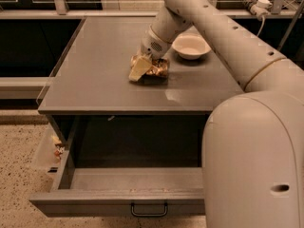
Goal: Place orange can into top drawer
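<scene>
Only the one camera view shows this moment. Down at the table (95,80), the arm reaches in from the right and sets the tool (145,70) right at the orange can (160,69). The can is on the table top, a little right of centre and about midway between the back and front edges. The tool's pale tip presses against the can's left side, probably so as to take it across its width. Whether the tool has actually closed on the can I cannot tell. A cream bowl (191,46) stands just beyond the can, toward the back right corner, close enough that the wrist must come in from its left.

Below the front edge, the top drawer (118,203) is pulled well out, its handle (149,209) facing the camera and its grey floor bare. It seems to be open and ready for the can, which has not yet left the table.
</scene>
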